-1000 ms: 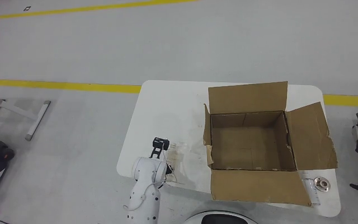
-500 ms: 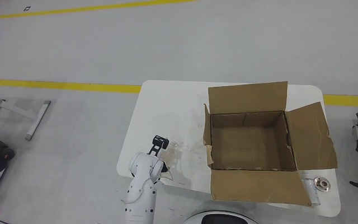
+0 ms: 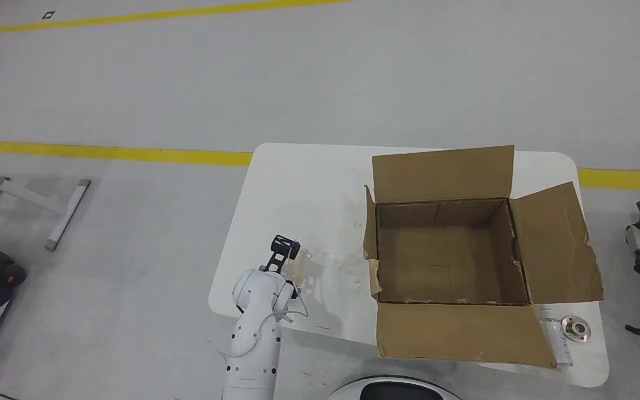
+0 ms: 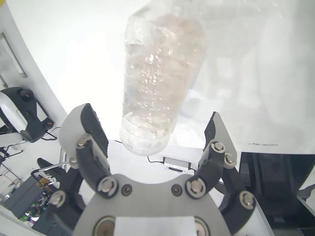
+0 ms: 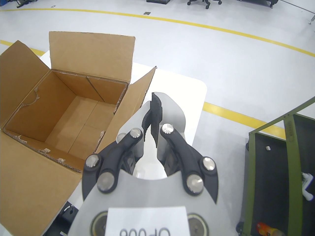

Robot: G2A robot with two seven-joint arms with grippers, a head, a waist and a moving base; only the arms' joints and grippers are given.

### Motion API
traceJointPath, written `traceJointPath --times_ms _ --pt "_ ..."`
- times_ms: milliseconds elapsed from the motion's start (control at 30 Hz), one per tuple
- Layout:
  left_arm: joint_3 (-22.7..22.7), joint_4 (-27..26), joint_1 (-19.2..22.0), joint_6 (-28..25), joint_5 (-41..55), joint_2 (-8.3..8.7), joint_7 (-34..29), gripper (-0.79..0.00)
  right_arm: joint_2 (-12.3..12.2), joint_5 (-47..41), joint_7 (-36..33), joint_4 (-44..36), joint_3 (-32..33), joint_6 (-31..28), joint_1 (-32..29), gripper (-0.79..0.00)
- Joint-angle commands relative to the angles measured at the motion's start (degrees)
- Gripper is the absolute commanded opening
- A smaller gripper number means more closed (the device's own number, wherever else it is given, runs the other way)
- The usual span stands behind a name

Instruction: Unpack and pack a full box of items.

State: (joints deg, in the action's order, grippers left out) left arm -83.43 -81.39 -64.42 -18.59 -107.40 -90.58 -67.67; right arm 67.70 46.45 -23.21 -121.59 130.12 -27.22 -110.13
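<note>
Brown box (image 3: 443, 173), clear bottle (image 4: 160, 74), white table (image 3: 290, 190)

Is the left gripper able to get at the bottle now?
Probably yes: the left gripper is open and the bottle lies right before it, base first, with nothing between them.

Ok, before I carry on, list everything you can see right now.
Table: one, white, carrying the box.
Cardboard box: one, brown, on the table, flaps open.
Bottle: one, clear, lying on the table left of the box.
Small object: one, pale with a round end, table's near right corner; cannot tell what it is.
Cart: one, green frame, on the floor right of the table.
Left pincer: open, around the bottle's base, not touching.
Right pincer: shut, holding nothing, by the box's right flap.
</note>
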Motion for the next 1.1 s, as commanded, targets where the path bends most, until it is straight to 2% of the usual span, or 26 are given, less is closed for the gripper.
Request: traceJointPath --times_ms 0,200,433,1067 --pt "0.08 2.12 1.46 -0.08 -0.97 0.18 0.98 0.000 -0.05 0.15 -0.13 -0.09 -0.03 -0.09 0.03 -0.785" --pt "-0.85 8.34 5.29 -2.26 -1.05 0.75 1.37 0.000 -0.15 0.49 -0.86 -0.39 -0.43 0.28 0.02 -0.785" --pt "-2.26 12.26 7.82 -5.25 3.12 1.23 0.65 0.000 -0.28 1.09 -2.30 -0.55 -1.21 1.43 0.19 -0.785" --pt "-1.58 21.58 12.91 -2.29 -1.84 2.80 5.19 0.000 -0.60 1.61 -3.66 -1.42 -1.99 2.72 0.48 -0.785"
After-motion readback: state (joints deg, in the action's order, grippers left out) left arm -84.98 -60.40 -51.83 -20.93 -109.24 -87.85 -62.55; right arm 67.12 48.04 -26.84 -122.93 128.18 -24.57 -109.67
